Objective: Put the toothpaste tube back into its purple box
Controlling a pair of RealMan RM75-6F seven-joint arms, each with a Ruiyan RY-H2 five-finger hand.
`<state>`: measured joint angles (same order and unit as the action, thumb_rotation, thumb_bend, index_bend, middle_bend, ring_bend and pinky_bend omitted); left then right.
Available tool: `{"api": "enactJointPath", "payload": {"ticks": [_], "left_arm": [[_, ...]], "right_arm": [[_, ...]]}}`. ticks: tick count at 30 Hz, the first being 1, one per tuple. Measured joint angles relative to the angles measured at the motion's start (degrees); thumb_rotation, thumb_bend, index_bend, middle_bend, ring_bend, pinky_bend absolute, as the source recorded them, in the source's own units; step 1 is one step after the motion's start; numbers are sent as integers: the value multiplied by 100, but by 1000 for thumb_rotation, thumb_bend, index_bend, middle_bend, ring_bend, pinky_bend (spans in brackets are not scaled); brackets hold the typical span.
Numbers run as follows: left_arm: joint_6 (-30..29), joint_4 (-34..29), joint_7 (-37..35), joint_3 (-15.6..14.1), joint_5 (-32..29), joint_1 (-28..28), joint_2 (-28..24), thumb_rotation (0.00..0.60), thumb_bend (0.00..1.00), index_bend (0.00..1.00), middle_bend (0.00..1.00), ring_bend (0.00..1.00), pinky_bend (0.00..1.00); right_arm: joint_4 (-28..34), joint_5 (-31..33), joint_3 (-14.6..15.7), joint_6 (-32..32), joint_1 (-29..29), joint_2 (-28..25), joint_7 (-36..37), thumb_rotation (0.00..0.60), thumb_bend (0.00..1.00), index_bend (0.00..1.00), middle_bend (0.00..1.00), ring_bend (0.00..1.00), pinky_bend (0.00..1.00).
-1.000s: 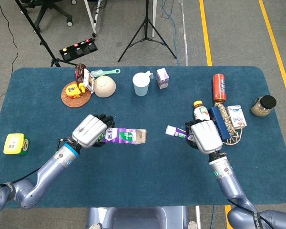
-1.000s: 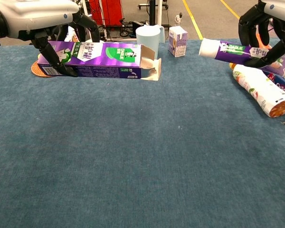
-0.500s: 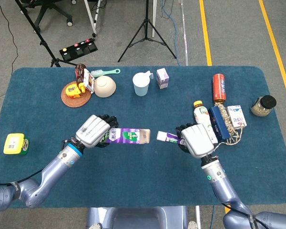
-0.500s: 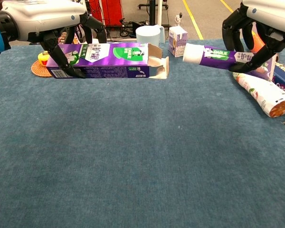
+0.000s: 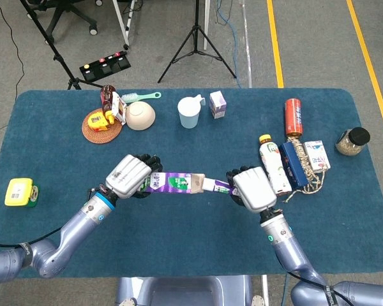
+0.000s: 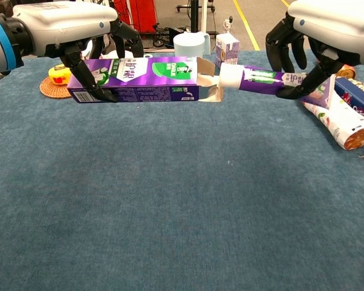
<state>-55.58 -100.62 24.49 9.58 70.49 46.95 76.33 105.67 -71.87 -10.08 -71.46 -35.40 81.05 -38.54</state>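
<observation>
My left hand [image 5: 129, 177] [image 6: 67, 24] grips the purple toothpaste box [image 5: 173, 183] [image 6: 139, 79] by its left end, holding it level above the blue table with its open flaps pointing right. The purple toothpaste tube [image 5: 214, 186] [image 6: 261, 77] is held near its tail by my right hand [image 5: 251, 189] [image 6: 321, 27]. The tube lies level, and its white cap [image 6: 229, 76] sits right at the box's open mouth, touching the flaps.
Beside my right hand lie a white bottle [image 5: 275, 168] [image 6: 335, 118], a dark blue box [image 5: 295, 164] and a red can [image 5: 293, 116]. A blue cup [image 5: 189, 113] [image 6: 189, 43], a small purple carton [image 5: 217, 104] [image 6: 228, 51], a bowl [image 5: 140, 116] and a woven coaster [image 5: 102, 127] stand at the back.
Both hands have moved toward each other. The gap between the tube's cap and the box's open end has closed, and the cap now meets the flaps.
</observation>
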Motion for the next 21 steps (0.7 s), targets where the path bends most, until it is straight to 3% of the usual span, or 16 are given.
{"api": "enactJointPath", "payload": {"ticks": [21], "left_arm": [[-8,37,-10,-59,-61,74,168,600,212,453,305,309,537]], "right_arm": [[58,123,-76,13,-200,319,-586,600,452,601,633,601,679]]}}
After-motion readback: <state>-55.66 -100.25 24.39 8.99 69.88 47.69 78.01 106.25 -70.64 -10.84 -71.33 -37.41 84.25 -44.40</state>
